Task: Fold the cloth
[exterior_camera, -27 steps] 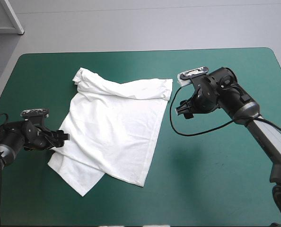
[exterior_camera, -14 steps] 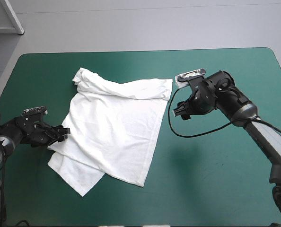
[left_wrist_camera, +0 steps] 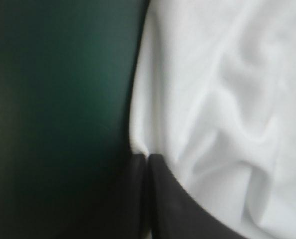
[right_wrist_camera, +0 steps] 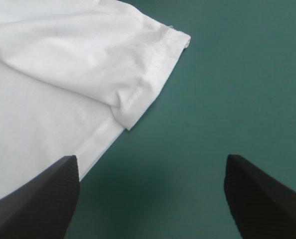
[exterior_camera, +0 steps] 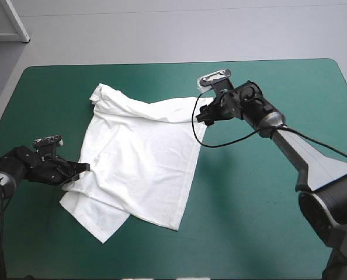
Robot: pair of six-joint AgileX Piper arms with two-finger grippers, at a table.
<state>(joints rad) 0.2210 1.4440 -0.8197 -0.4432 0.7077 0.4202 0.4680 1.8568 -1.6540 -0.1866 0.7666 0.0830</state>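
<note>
T-shirt [exterior_camera: 141, 157]: white, spread mostly flat on the table [exterior_camera: 267, 221], left of centre. The far edge is turned over in a band, with a bunched lump at the far left corner. At the near left corner a lower layer sticks out from under the top one. Sleeves cannot be told from the body in the high view.

Left tool [exterior_camera: 83, 168]: low at the shirt's left edge, towards the near corner. In its wrist view the black fingers [left_wrist_camera: 188, 214] are pressed together into one point and pinch the cloth's edge. That view is blurred, so how deep the bite goes is unclear.

Right tool [exterior_camera: 204, 118]: at the shirt's far right corner, its tips in view from above. In its wrist view the fingers [right_wrist_camera: 38, 199] stand spread wide, with only teal-green cover [right_wrist_camera: 227, 74] between them. The stitched corner lies just ahead, and one finger overlaps the white cloth. The tool is clear of the table.
</note>
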